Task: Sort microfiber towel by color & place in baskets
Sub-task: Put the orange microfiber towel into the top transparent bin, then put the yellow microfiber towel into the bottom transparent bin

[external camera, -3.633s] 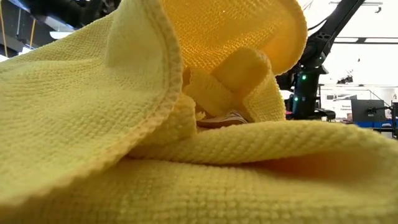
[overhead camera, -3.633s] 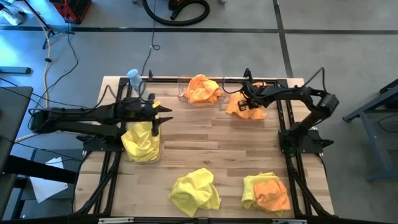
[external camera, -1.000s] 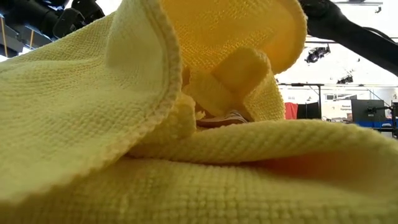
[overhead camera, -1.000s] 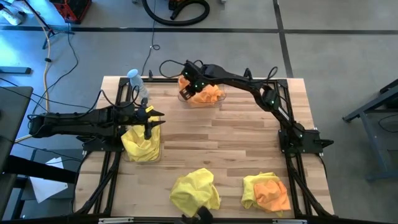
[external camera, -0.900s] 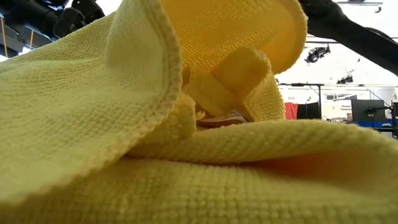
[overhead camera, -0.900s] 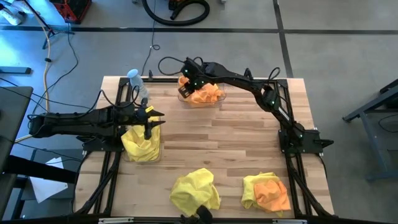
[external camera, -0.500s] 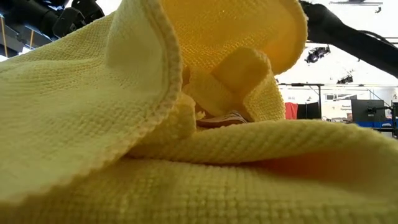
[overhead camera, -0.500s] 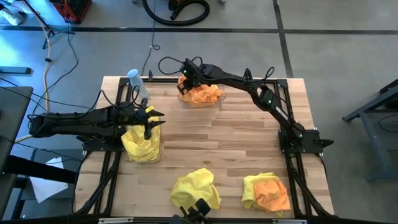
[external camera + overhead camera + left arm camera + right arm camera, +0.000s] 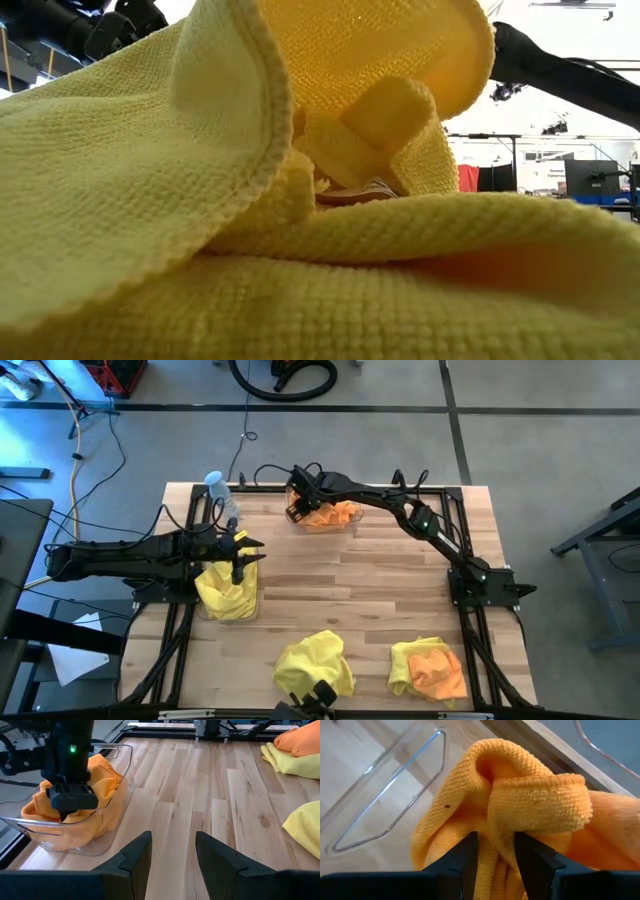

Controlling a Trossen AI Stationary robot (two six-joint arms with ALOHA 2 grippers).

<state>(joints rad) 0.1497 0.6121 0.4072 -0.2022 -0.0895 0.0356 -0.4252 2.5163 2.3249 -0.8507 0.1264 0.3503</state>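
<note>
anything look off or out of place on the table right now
Yes: at the near edge an orange towel lies on top of a yellow towel, colours mixed and not yet sorted. Another loose yellow towel sits so close to the low camera that it fills nearly all of that view.

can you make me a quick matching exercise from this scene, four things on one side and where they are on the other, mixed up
Things:
1. right gripper
2. left gripper
3. water bottle
4. loose orange towel

Places:
A. lying on a yellow towel at the table's near right
B. standing at the table's far left corner
C. over the basket of yellow towels
D. down in the basket of orange towels

Pairs: 1-D, 2-C, 3-B, 4-A
</note>
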